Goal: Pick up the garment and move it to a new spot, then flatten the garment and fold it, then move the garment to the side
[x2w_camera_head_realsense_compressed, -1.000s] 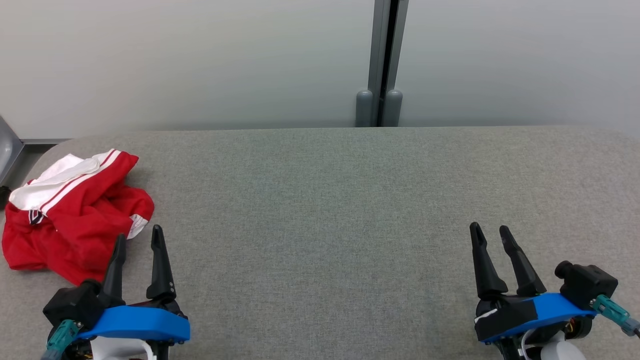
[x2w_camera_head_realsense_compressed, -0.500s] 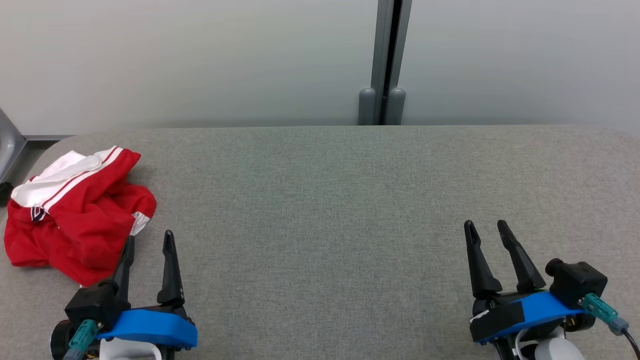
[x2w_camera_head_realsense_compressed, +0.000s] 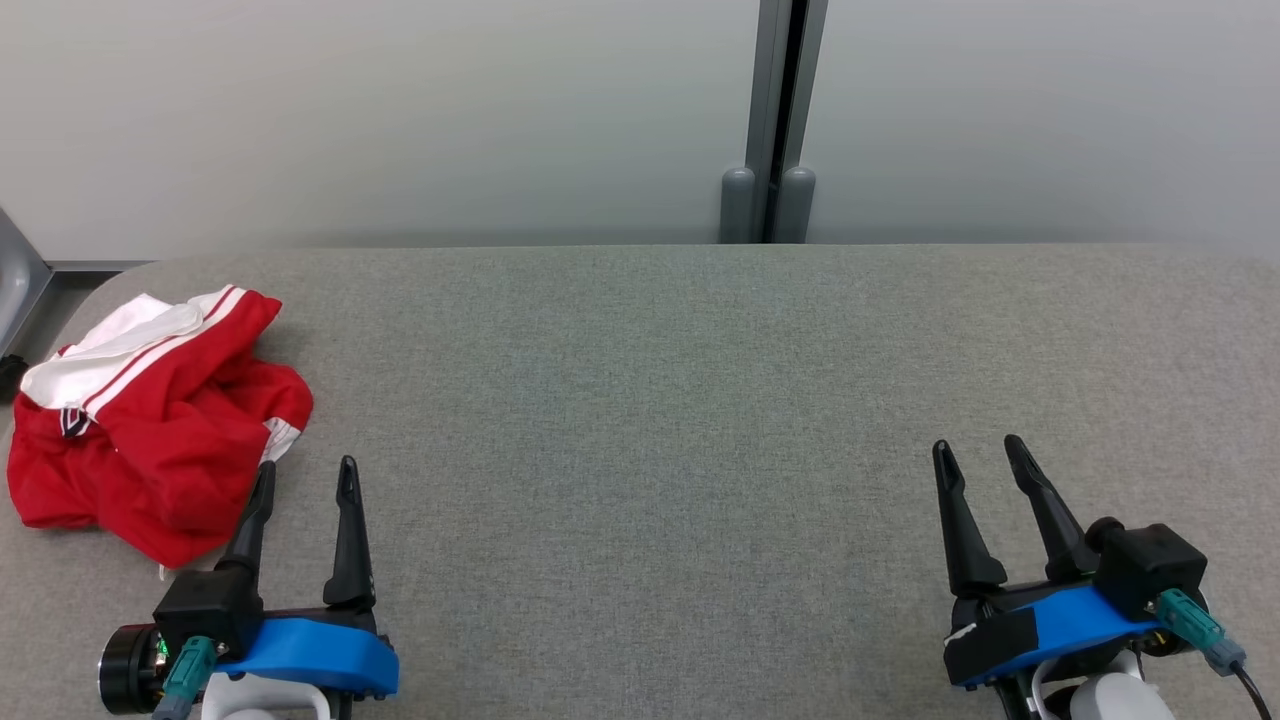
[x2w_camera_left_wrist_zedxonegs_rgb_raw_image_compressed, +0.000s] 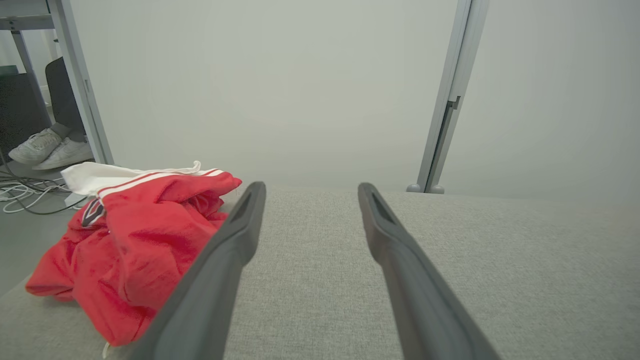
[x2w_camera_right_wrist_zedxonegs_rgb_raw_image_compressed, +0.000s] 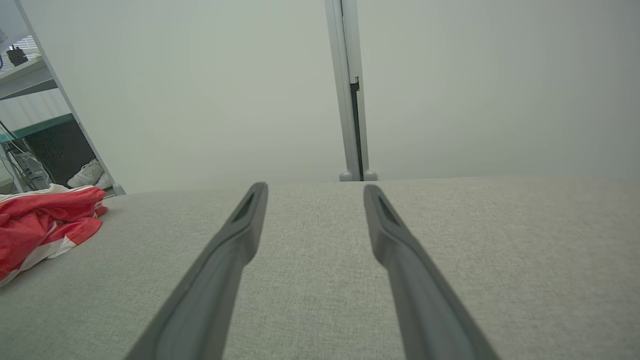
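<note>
A crumpled red garment with white bands lies at the far left of the grey table, close to the left edge. In the left wrist view the red garment sits just left of my fingers. My left gripper stands open near the front left, its left fingertip beside the garment's lower right edge, nothing between the fingers. My right gripper is open and empty at the front right. From the right wrist view the garment lies far off to the left.
A pale wall with a grey vertical post runs behind the table. Past the table's left edge are a shelf frame, cables and white shoes on the floor. The table's rounded left corner is close to the garment.
My left gripper has barely moved and is still beside the garment. The head view has tilted a little. The garment lies as before.
</note>
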Available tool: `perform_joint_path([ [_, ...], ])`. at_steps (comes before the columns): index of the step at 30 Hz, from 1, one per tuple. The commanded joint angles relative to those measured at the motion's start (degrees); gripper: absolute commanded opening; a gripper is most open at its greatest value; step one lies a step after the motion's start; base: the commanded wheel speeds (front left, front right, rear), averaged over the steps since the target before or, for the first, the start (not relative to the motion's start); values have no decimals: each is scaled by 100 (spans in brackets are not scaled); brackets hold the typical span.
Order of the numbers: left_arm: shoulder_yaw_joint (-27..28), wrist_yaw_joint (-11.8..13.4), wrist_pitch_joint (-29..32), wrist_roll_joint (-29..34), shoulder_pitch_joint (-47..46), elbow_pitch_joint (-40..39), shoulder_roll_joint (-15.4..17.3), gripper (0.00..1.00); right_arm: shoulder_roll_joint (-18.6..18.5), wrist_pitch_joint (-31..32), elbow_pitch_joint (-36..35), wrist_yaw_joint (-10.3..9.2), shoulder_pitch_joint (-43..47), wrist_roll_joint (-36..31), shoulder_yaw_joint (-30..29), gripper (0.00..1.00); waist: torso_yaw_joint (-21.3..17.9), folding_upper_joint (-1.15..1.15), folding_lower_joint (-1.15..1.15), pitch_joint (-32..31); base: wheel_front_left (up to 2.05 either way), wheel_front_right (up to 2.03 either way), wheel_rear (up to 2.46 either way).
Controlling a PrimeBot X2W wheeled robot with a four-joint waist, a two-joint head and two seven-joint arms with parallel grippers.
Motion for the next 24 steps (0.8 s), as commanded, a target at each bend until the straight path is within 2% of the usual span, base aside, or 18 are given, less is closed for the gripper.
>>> perform_joint_path([
  [1,24,29,-59,146,-75,0,45,100,-38,-63,14,11,-82,-145,-25,100,5,0,0,2,0,0,0],
  [11,21,39,-159,515,-47,62,41,100,-40,-160,81,8,-48,-524,-67,100,22,0,0,12,0,0,0],
  [24,27,51,-149,445,-59,162,23,100,-39,-159,200,8,-111,-483,-115,100,-8,0,0,17,0,0,0],
])
